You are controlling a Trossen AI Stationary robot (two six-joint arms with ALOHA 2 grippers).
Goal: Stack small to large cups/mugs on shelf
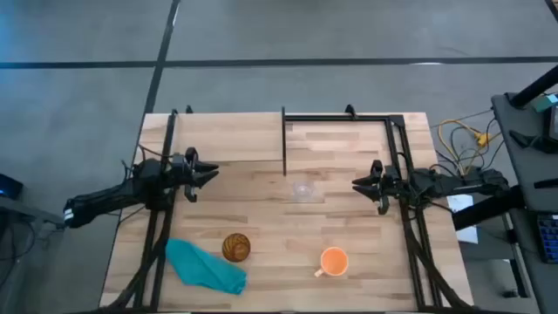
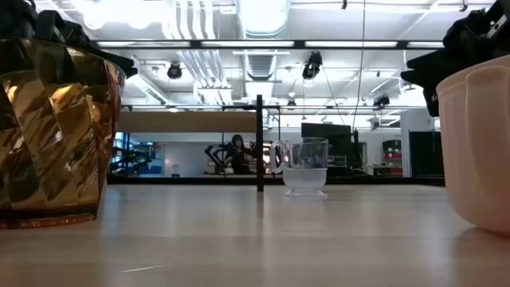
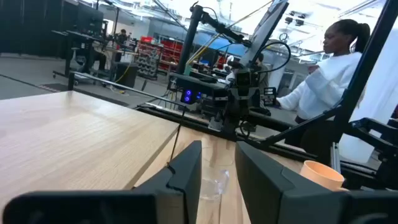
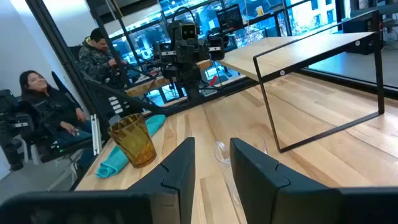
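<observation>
Amber-brown, the ribbed tumbler (image 1: 236,247) stands upright on the worktop (image 1: 261,279), nearer the front edge than the left claw (image 1: 212,174). The orange mug (image 1: 334,260) stands upright too, nearer than the right claw (image 1: 358,184), its handle toward the front-left. Between both narrowly parted claws sits the clear cup (image 1: 302,189), upright. Beyond, the shelf (image 1: 227,137) runs crosswise. No writing can be read.
</observation>
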